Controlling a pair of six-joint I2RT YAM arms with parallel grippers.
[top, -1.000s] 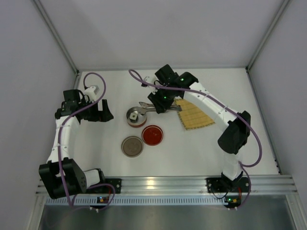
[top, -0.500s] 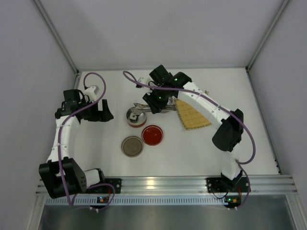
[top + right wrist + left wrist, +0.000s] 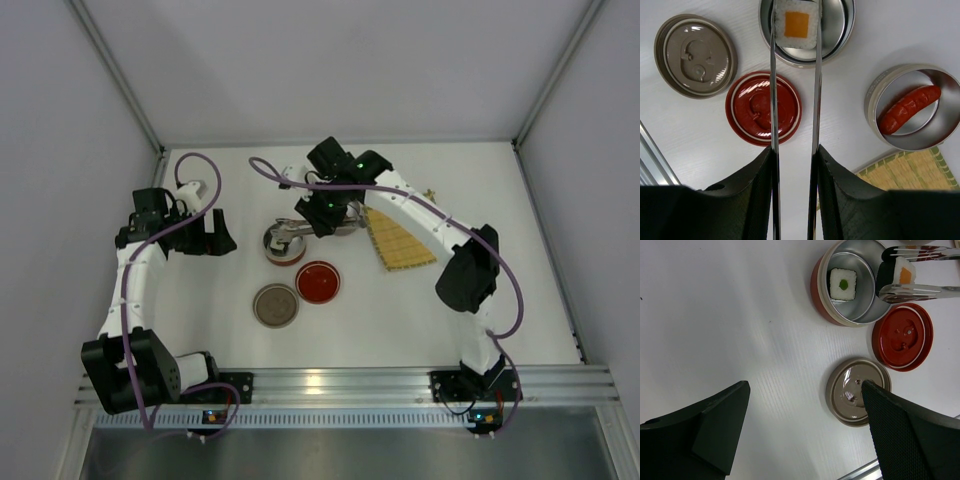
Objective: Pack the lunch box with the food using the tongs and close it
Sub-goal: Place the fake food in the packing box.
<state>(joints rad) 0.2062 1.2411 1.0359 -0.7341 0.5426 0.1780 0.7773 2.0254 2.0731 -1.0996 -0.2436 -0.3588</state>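
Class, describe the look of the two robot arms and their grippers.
Both the left arm and right arm have white links, black joints and looping purple cables. The left gripper and right gripper are black, with wedge-shaped fingers.

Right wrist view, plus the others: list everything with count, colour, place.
lunch box: one, red and silver, mid-table
green-centred sushi: one, white, inside lunch box
orange-centred sushi: one, white, in tongs
tongs: one, silver, over lunch box
red piece: one, in silver dish
silver dish: one, by bamboo mat
red lid: one, beside lunch box
grey-brown lid: one, beside red lid
bamboo mat: one, yellow, right arm's side
left gripper: black, open, empty
right gripper: black, holding tongs
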